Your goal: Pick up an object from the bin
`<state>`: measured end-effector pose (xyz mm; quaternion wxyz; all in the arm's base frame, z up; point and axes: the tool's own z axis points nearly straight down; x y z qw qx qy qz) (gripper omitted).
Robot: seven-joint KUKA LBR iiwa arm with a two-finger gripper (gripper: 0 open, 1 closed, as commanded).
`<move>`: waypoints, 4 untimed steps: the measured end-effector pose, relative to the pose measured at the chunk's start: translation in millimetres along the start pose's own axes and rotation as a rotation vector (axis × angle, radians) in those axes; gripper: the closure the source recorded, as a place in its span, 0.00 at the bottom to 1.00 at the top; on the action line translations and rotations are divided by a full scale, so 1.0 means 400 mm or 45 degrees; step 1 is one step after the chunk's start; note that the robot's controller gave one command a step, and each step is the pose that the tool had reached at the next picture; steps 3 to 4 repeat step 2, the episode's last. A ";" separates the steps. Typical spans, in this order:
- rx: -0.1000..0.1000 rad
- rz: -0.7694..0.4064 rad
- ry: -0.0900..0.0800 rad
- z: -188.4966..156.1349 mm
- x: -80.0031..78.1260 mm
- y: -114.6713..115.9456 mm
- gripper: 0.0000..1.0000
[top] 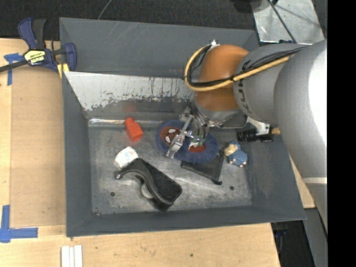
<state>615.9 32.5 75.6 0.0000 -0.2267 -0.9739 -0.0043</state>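
Note:
My gripper (186, 143) hangs under the orange wrist cover at the bin's middle right, its two metal fingers spread apart and open. It stands directly over a round dark-blue thing with a red middle (167, 133), and the fingertips come down onto its top. Nothing shows between the fingers. A flat black piece (207, 171) lies just in front of the blue thing. To its right, a small blue and yellow figure (236, 156) rests on the floor.
An orange block (133, 129) sits near the back wall at the left. A small white thing (125, 157) lies beside a curved black tool (154, 184) at the front left. The arm covers the bin's back right corner.

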 end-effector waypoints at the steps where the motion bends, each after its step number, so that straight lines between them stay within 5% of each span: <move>1: -0.002 0.003 -0.010 -0.006 -0.007 0.000 1.00; 2: 0.004 0.000 -0.014 -0.148 -0.014 0.003 1.00; 4: 0.004 0.000 -0.014 -0.148 -0.014 0.003 1.00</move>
